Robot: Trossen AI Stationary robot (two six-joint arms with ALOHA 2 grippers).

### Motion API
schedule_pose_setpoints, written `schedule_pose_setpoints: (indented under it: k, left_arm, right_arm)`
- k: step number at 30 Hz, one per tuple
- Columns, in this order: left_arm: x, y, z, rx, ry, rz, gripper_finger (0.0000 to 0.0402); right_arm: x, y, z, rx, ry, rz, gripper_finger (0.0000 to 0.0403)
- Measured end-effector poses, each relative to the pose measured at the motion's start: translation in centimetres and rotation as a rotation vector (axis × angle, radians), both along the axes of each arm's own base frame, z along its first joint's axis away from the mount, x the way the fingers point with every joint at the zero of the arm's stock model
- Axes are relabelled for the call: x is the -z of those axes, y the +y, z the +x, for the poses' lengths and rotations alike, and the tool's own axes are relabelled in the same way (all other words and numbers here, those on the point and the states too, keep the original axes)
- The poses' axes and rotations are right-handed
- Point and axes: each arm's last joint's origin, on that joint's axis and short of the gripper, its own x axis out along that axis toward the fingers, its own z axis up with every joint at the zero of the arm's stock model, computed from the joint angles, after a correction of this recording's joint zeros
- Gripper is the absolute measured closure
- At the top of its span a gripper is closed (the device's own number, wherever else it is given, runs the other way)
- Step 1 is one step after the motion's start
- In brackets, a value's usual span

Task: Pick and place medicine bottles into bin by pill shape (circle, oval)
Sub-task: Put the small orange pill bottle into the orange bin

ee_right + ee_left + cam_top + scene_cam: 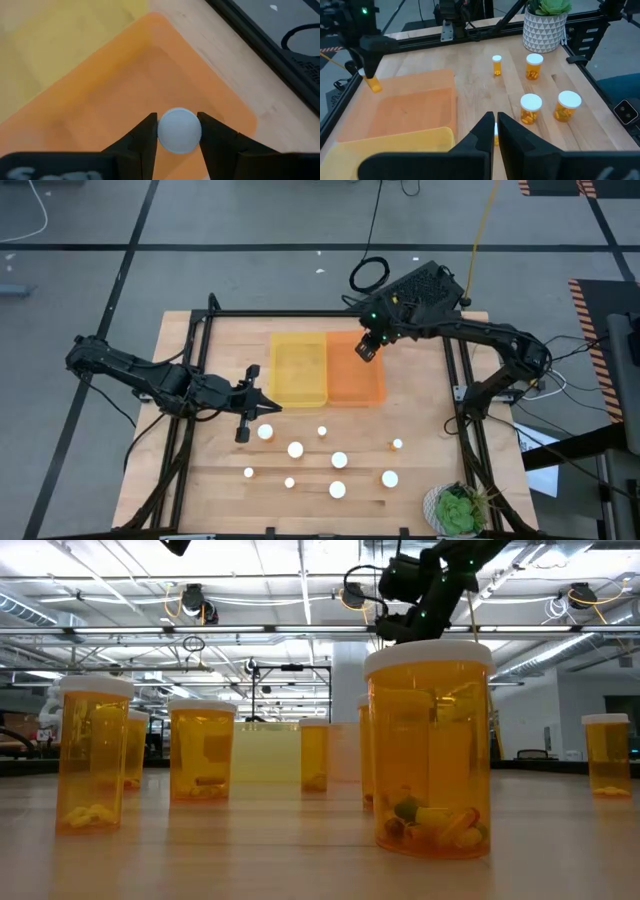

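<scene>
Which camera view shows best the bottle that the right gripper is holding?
The right wrist view: the bottle's white cap sits clamped in the right gripper over the orange bin. The left wrist view shows its amber body; the high and low views hide it.

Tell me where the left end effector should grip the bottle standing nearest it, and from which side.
Judging by the high view, grip the nearest bottle across its round white cap or just under it, coming straight down. It stands upright with open wood around it, so the fingers likely fit on either side. The left end effector is shut and must open first.
</scene>
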Motion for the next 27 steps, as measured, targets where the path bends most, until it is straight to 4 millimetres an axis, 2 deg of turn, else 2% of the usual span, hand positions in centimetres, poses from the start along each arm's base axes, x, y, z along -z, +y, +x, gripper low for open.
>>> schedule_pose_setpoints:
  k: [11, 27]
  left_arm:
    - [0.0, 0.0, 0.0, 0.004, 0.0, 0.008, 0.0376]
    - [0.0, 0.0, 0.0, 0.002, 0.0, 0.009, 0.0376]
  right_arm:
    - [3.0, -0.4, -1.2, 0.016, 0.051, -0.015, 0.028]
    - [5.7, -0.6, -2.3, 0.063, 0.07, -0.059, 0.028]
